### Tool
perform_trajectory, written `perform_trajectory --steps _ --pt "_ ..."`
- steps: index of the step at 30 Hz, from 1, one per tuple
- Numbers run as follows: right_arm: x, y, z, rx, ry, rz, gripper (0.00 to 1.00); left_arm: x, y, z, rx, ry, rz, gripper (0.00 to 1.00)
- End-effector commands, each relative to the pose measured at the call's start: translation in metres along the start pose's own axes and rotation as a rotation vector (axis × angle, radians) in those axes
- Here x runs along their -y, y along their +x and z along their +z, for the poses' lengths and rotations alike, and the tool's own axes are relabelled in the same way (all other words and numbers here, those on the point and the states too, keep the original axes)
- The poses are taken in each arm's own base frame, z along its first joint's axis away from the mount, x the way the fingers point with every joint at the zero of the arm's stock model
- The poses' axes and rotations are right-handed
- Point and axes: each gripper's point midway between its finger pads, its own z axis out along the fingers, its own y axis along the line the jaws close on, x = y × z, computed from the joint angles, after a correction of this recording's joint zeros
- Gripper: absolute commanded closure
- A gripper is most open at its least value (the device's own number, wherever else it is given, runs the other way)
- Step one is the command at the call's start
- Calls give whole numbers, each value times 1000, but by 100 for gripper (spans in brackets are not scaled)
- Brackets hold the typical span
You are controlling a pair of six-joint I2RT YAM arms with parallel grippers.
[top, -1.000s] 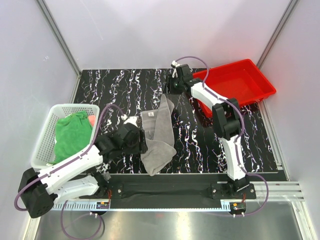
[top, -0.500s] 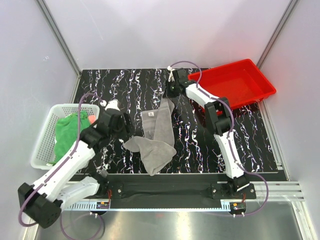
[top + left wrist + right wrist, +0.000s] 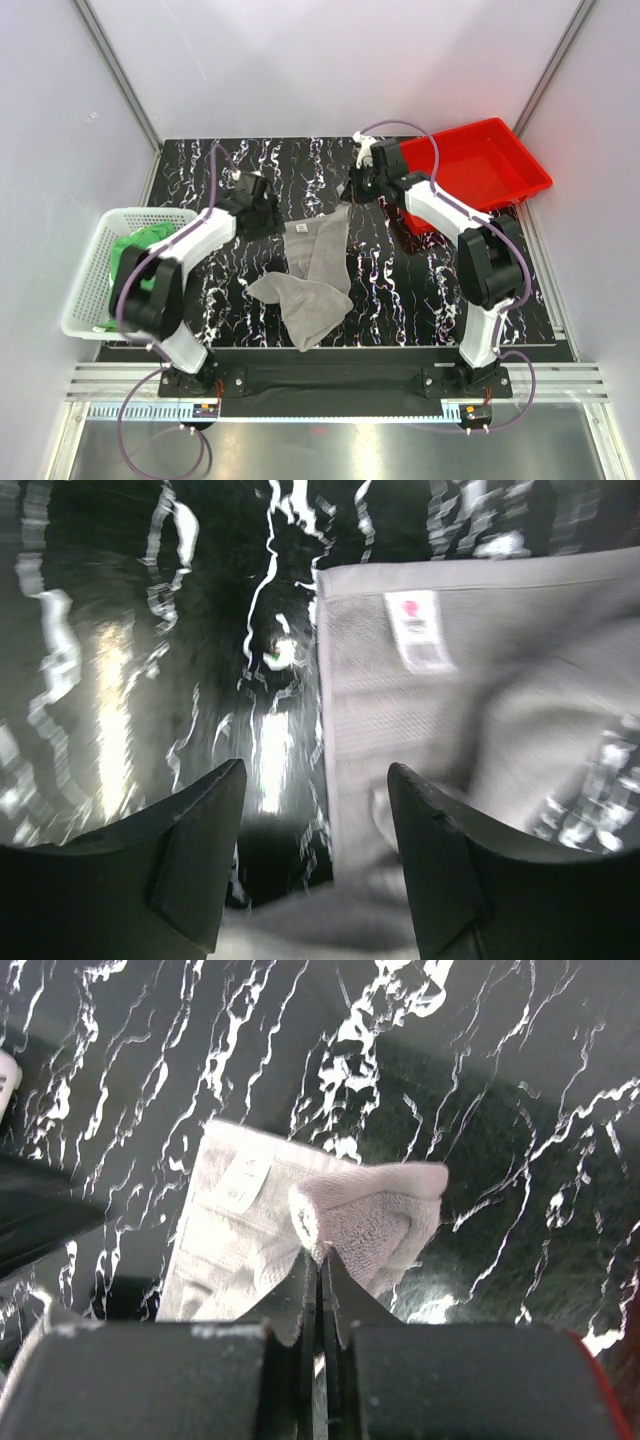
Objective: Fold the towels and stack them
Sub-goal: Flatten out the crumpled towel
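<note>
Left gripper (image 3: 268, 216) swung from middle-left of table up to grey towel (image 3: 312, 275) far-left corner; right gripper (image 3: 320, 1260) clamped onto its far-right corner.

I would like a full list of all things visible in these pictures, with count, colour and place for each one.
grey towel: one, grey, crumpled at the table's middle, far corner pinched.
green towel: one, bright green, inside the basket.
basket: one, white lattice, left edge.
tray: one, red, far right corner.
table: one, black with white veins.
left gripper: open, at the grey towel's far left corner.
right gripper: shut on the grey towel's far right corner.
</note>
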Motion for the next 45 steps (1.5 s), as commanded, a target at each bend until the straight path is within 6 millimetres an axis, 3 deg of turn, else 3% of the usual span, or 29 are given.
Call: perform_trajectory --steps 1,7,17,25,29,39,40,43,45 --pt "-9 10 -3 33 -46 -28 100 11 -5 31 -21 32 48 37" --pt "-16 19 -14 44 -76 -12 100 9 -8 66 -32 -5 100 37" --pt "-20 21 -25 69 -88 -11 100 11 -18 92 -43 -42 127 42" --pt "-18 25 -22 57 -83 -11 100 5 1 116 -135 -74 125 50" --pt "-19 24 -22 61 -87 -10 100 -12 13 120 -173 -161 121 58" --pt "-16 30 -15 46 -90 -2 100 -15 25 132 -246 -212 125 90" --pt "-17 30 -15 46 -93 -2 100 -17 25 132 -250 -224 126 98" --pt "-16 31 -13 46 -93 -2 100 -20 18 127 -240 -249 151 100" --pt "-14 30 -13 50 -83 -3 100 -18 4 113 -212 -253 164 100"
